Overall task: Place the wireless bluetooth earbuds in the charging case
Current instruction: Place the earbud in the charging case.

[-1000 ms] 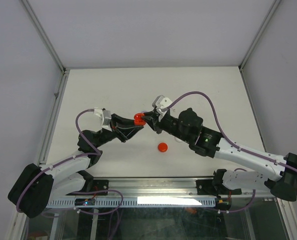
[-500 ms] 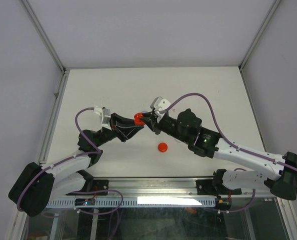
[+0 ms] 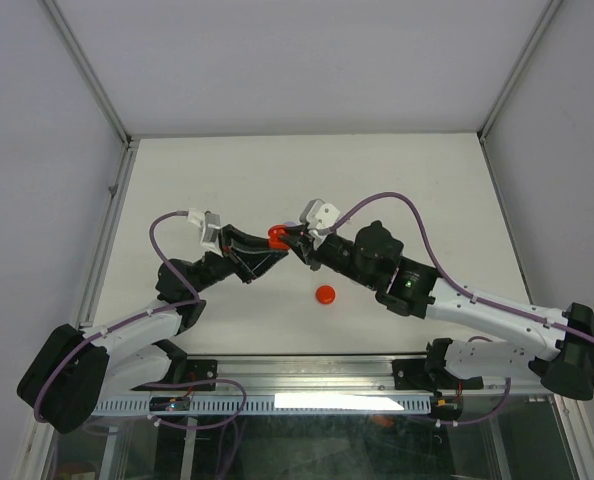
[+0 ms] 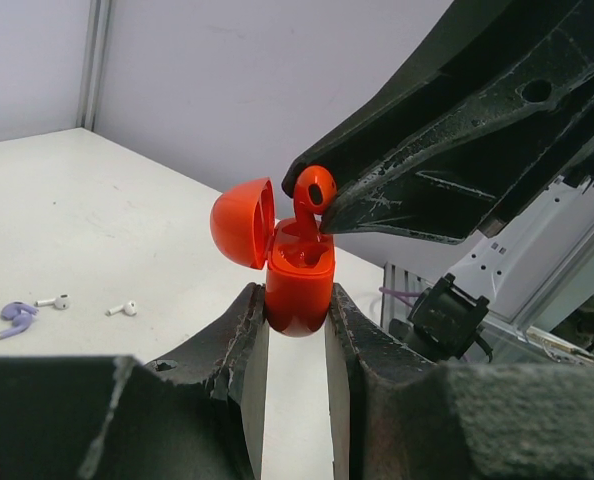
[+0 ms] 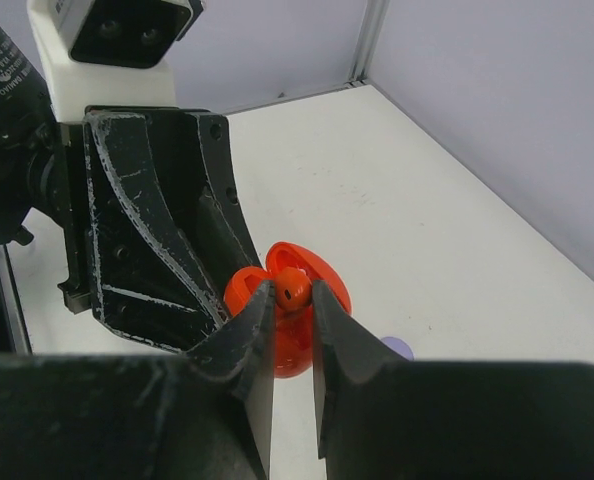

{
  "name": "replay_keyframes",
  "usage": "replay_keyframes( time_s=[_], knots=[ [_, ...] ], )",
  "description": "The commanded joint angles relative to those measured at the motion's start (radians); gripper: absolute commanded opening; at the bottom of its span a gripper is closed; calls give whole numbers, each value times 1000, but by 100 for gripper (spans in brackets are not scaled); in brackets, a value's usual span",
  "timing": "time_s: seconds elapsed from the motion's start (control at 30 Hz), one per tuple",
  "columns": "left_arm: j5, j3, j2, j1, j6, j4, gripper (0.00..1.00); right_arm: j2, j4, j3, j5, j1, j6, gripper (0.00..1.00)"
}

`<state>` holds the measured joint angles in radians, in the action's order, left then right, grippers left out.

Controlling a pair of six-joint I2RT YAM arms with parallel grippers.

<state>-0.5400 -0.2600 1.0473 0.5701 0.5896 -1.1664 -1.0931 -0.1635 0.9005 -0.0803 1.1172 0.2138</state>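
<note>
Bright, even light; blurred foregrounds

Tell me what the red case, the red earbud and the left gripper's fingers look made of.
The red case: looks like hard glossy plastic; smooth shell, soft highlights on body and open lid. The red earbud: same glossy moulded look, with a dark opening. The left gripper fingers: probably matte black plastic, perhaps printed; grainy surface with pale scuffs along the edges.
</note>
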Motion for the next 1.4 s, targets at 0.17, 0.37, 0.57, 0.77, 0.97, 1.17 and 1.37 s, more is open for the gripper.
replay_keyframes(
  time_s=[0.17, 0.37, 0.57, 0.77, 0.97, 1.17, 1.37],
  knots=[
    [64, -29, 10, 8, 82, -141, 0, 31, -38, -21, 74, 12, -16, 18],
    [29, -27, 35, 8, 72, -189, 0, 18, -14, -10, 87, 12, -24, 22],
    [14, -9, 32, 8, 46, -243, 0, 16, 17, -3, 80, 12, -28, 26],
    [-22, -8, 34, 8, 19, -272, 0, 16, 34, 6, 78, 12, -34, 32],
    [-3, 0, 1, 8, -94, -142, 0, 61, 49, 33, 29, 12, -53, 43],
    [19, 1, -41, 7, -189, -30, 0, 111, 61, 54, -82, 12, -85, 58],
    [24, 3, -47, 8, -191, -27, 0, 106, 67, 69, -159, 12, -122, 65]
  ],
)
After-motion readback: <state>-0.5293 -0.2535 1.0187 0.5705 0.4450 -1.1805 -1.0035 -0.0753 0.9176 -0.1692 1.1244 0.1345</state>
